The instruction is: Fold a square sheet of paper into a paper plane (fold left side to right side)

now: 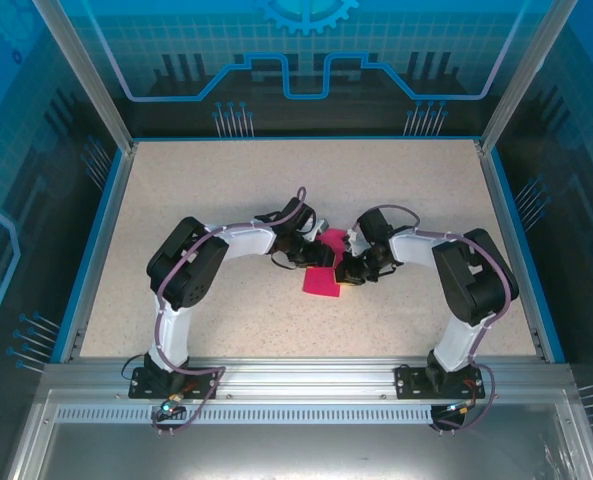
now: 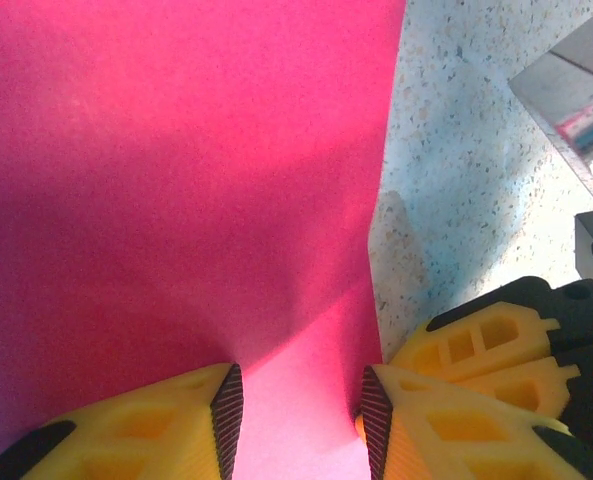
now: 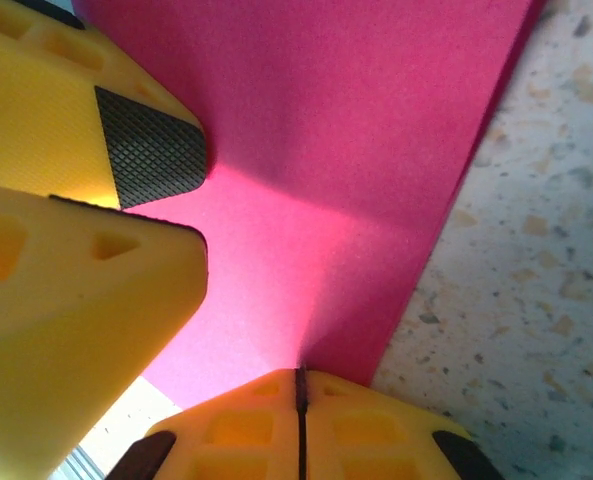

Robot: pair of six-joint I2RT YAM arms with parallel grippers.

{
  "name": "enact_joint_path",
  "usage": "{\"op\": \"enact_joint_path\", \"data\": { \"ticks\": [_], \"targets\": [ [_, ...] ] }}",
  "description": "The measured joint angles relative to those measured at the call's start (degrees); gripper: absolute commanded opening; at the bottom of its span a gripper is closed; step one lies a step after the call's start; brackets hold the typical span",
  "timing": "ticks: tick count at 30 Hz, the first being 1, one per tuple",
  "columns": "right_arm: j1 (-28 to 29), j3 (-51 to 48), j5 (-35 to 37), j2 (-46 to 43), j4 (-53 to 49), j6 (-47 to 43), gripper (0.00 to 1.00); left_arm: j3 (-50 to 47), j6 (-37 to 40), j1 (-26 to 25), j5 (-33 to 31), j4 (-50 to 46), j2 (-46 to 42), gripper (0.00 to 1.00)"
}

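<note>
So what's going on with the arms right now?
Both arms reach in over the square sheet of paper in the middle of the table. The right gripper is shut, apparently pinching the sheet's edge, which looks slightly lifted there. The left gripper sits close beside it, jaws apart over the pink surface. No plane shape yet.

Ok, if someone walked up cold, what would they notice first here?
The magenta square sheet of paper grabs the eye first, the only pink thing around, lying at the middle of the speckled table. Next, both yellow-fingered grippers crowd onto it: the right gripper is shut on its edge, while the left gripper hangs over it with jaws apart.
</note>
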Motion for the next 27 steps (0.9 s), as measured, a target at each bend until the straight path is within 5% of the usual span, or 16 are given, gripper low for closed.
{"op": "enact_joint_path", "data": {
  "ticks": [27],
  "targets": [
    [0.7,4.2,2.6,1.9,-5.6,-3.7,0.06,5.4,-2.0,4.7,3.0,0.3,4.6,0.4]
  ]
}}
